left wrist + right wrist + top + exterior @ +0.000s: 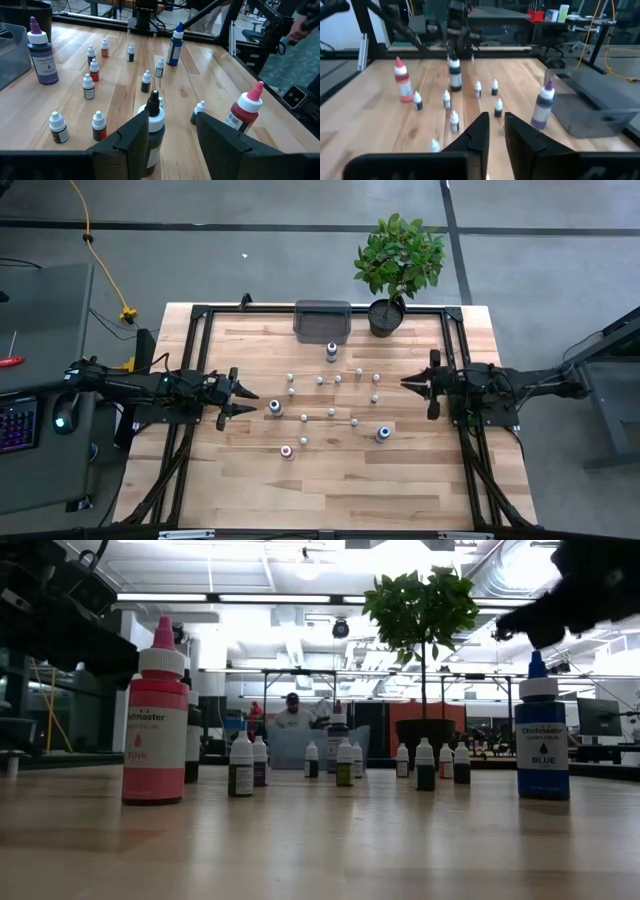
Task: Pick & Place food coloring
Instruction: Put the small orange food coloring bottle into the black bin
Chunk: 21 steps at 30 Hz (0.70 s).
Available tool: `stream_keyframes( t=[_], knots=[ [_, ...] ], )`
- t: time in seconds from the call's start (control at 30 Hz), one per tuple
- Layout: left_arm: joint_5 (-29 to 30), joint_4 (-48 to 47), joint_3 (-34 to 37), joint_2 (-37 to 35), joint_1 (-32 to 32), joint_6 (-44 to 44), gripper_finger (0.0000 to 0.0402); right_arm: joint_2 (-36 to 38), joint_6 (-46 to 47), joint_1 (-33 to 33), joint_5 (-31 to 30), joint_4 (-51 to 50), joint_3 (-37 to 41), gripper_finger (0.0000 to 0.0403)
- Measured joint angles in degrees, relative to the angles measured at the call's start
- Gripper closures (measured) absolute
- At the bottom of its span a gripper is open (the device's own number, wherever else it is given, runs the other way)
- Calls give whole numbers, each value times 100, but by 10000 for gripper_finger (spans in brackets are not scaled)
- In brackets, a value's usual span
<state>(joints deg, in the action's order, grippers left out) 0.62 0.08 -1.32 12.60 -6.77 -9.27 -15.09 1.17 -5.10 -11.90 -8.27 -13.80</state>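
I see the left pincer (243,402) open with jaws level, the upright black-capped bottle (154,131) standing on the desk (400,490) just ahead between its fingers; the right pincer (408,383), slightly parted and empty, sits farther off.

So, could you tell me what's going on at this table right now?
A two-armed robot is set to sort food coloring bottles scattered across the wooden table. The left gripper is open, lined up on a black-capped bottle. The right gripper hovers at the other side, jaws slightly apart, holding nothing. The grey tray by the plant looks empty; the purple bottle stands just in front of it.
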Motion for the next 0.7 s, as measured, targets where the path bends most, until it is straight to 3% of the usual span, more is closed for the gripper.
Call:
stream_keyframes(
  t=[0.47, 0.57, 0.7],
  knots=[
    [0, 0, 0, 0, -1, -1, 238, -2942, -267, 0, -966, -2734, -3285, 268],
    [0, -2, 0, 0, -1, 1, 238, -3547, 322, 37, -1150, -3329, -3957, 262],
    [0, 0, 0, 0, 0, -1, 238, -4264, 2159, 337, -1248, -4313, -4778, 260]
  ],
)
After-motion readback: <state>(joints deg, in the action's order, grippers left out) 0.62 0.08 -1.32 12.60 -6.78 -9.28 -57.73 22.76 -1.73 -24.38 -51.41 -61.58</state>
